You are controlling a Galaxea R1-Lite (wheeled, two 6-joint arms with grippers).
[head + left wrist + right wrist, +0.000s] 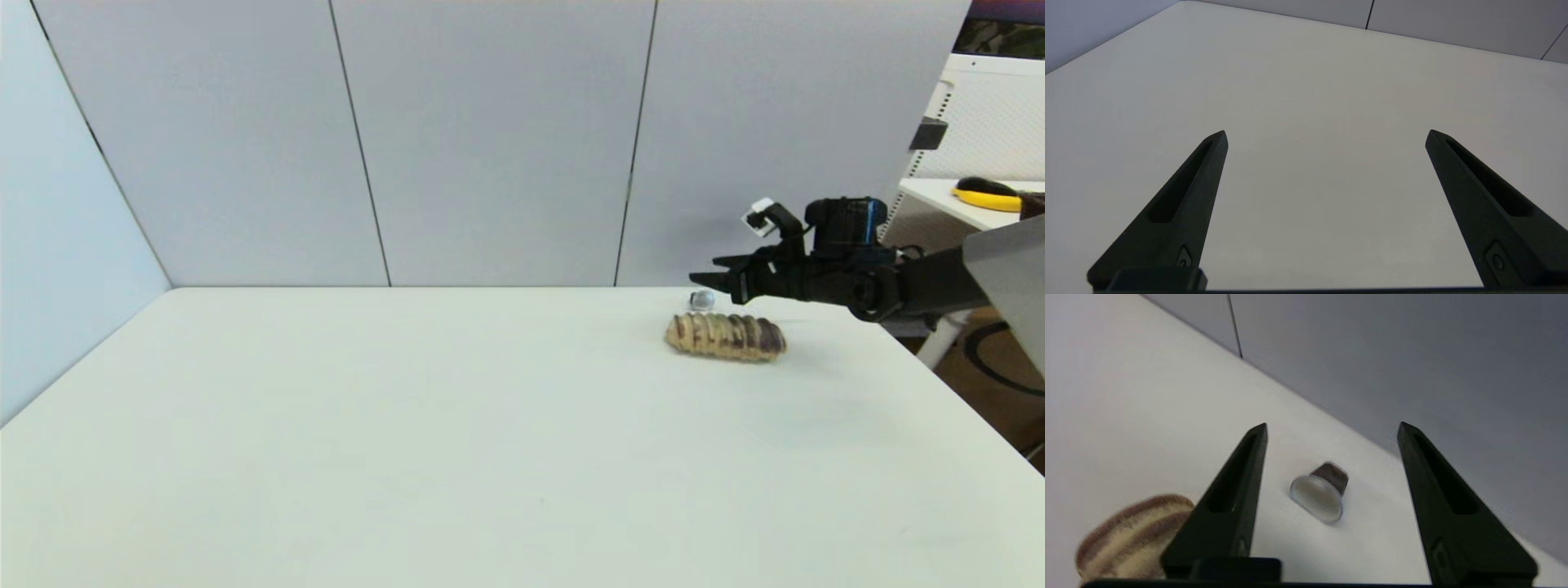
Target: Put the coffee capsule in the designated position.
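Small dark-brown coffee capsule with pale silvery foil face (1319, 491) lies on its side on the white table (408, 449), foil disc facing the right gripper (1331, 428), dome pointing away. Claw spread wide, empty, capsule just ahead between fingertips, untouched. Striped tan-brown bread loaf (725, 336) beside. Left gripper (1326, 136) also wide, empty.

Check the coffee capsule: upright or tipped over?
Tipped: the coffee capsule lies on its side on the table, foil face toward the open right gripper.
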